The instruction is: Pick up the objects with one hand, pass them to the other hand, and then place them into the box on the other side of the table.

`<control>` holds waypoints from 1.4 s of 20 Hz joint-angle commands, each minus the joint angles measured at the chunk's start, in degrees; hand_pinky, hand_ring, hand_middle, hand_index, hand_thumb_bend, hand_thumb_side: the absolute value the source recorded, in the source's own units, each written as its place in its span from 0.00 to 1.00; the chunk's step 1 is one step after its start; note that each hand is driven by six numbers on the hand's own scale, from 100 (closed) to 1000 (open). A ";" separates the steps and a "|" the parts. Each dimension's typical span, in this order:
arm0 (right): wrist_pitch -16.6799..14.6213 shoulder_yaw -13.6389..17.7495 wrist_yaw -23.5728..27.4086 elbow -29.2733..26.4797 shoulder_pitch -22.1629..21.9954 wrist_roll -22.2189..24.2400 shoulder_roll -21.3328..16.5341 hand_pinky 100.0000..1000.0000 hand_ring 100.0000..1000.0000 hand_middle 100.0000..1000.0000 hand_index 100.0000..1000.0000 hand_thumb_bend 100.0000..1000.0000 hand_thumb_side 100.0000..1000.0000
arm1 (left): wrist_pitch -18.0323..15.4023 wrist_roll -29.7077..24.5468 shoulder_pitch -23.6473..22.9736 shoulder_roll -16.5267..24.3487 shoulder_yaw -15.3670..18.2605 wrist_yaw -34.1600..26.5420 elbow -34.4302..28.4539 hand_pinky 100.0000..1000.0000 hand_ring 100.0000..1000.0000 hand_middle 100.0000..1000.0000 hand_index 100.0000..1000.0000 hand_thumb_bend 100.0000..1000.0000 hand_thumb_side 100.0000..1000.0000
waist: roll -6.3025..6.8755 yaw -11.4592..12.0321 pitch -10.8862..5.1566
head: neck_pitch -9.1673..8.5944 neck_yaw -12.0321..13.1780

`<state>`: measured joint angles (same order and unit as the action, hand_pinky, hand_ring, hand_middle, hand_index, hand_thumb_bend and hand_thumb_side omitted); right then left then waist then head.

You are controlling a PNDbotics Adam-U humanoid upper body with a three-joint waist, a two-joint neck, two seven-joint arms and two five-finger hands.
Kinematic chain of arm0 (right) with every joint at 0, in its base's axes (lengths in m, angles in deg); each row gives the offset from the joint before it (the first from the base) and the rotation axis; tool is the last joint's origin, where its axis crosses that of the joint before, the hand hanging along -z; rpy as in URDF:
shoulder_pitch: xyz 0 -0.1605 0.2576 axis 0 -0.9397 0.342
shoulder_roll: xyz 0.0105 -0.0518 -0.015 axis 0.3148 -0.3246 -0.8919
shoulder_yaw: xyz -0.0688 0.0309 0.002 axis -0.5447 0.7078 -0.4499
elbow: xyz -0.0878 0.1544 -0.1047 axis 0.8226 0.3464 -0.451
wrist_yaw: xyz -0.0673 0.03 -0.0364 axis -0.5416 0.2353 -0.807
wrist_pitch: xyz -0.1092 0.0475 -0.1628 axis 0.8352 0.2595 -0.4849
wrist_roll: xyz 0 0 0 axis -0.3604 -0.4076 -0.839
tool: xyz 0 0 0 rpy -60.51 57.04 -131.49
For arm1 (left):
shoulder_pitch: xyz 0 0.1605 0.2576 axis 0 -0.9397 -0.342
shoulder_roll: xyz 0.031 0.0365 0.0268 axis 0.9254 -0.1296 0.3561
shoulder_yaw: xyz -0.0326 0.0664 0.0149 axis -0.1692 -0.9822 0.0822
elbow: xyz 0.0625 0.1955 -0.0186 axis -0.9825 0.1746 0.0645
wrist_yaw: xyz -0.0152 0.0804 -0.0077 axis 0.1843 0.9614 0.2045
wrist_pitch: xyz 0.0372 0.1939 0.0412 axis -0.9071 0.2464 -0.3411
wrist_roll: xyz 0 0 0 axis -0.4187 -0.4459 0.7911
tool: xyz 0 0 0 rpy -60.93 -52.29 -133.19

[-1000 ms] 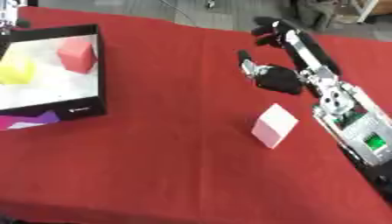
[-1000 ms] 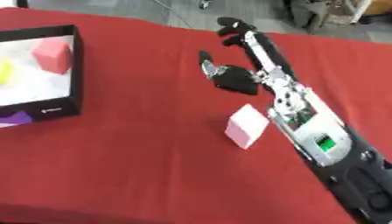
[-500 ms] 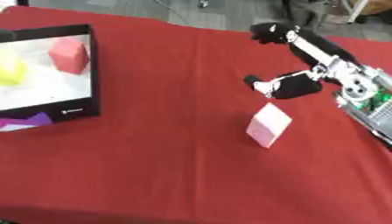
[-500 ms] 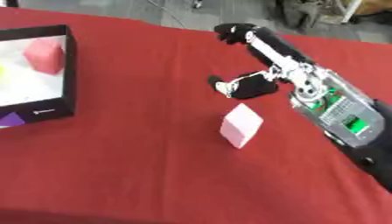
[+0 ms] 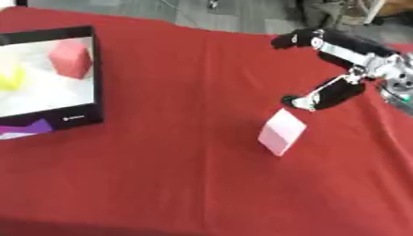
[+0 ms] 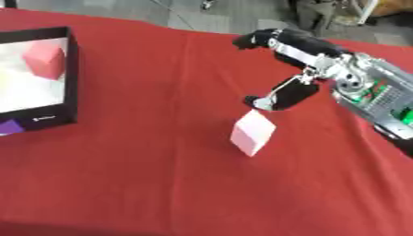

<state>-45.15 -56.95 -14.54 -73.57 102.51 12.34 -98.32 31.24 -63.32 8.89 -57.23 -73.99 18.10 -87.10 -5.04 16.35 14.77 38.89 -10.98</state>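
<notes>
Red cloth over the whole desk (image 5: 161,184), with a black-walled box (image 5: 95,83) at the left edge. Inside it already: a pink-red cube (image 5: 71,58) and a yellow shape (image 5: 9,79); a purple print on the front wall.

Pale pink block (image 5: 281,132) right of centre, resting flat, turned cornerwise. Right hand (image 6: 298,69) directly behind and above it, coming in from the right edge, fingers extended toward the left and thumb lowered to the block's upper corner (touching or just short of it, hard to say). Not closed round anything. Left hand nowhere in either view.

Step in hand, as a judgement: the first pick-up, not yet secured. Next move calls for bringing fingers and thumb down on opposite faces of the block and closing, then lifting toward the middle for a handover to the left hand, and finally a drop into the box at the left edge.

Against the frame a second ago: forearm then stretched along the right side of the block, hand well beyond it; now swung round so the hand sits at the block's top corner. Block then sitting flat, now the same. Whole view shifted too, so part of that is camera.
</notes>
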 commanded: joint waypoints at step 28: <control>-6.95 -1.45 -7.10 5.22 7.35 31.41 0.19 0.92 0.88 0.80 0.88 0.47 0.01 | 0.61 1.10 -0.01 0.20 0.45 -0.57 -2.14 0.77 0.49 0.69 0.67 0.00 0.75 | 0.68 0.34 -0.27 | -0.12 -2.10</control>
<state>-52.12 -59.13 -21.27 -68.26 109.01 42.82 -97.15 31.87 -62.47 8.42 -57.71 -74.00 17.60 -88.35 -4.69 16.74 15.26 38.67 -12.98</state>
